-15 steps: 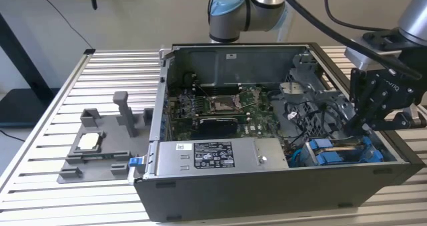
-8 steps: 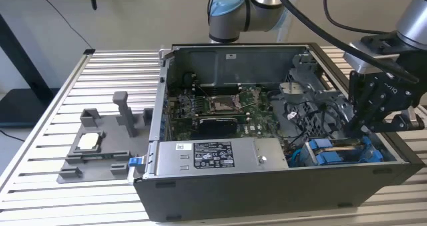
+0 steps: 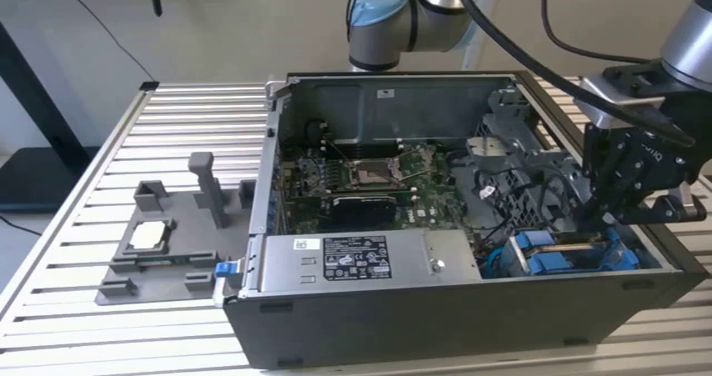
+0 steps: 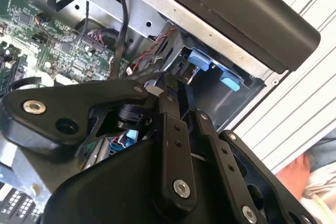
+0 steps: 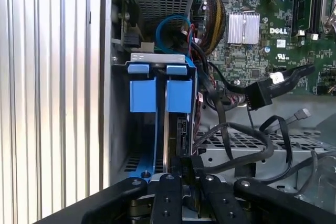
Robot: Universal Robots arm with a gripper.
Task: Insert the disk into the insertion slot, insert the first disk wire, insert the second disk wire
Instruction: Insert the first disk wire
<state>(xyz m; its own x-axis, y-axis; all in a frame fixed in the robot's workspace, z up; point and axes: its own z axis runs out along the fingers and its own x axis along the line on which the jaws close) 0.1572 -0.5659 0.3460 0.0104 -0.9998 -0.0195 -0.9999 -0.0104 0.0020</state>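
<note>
Looks like a robotics lab or test workshop, not a home or office. Bench [image 3: 67,251] of ribbed aluminium profile rather than wood. On it, a desktop computer case [image 3: 445,326] laid on its side with the panel off, motherboard [image 3: 368,176] and loose cables [image 5: 257,95] bared. Beside the case, a grey fixture plate [image 3: 167,263] with upright posts and pockets. Above, 1 industrial robot arm [image 3: 389,17] with blue joint caps and trailing black hoses. Behind, a plain pale wall [image 3: 223,26].

Open computer case [image 3: 445,318] on slatted table [image 3: 67,309], tool [image 3: 601,218] at insertion slot [image 3: 556,259]
</note>
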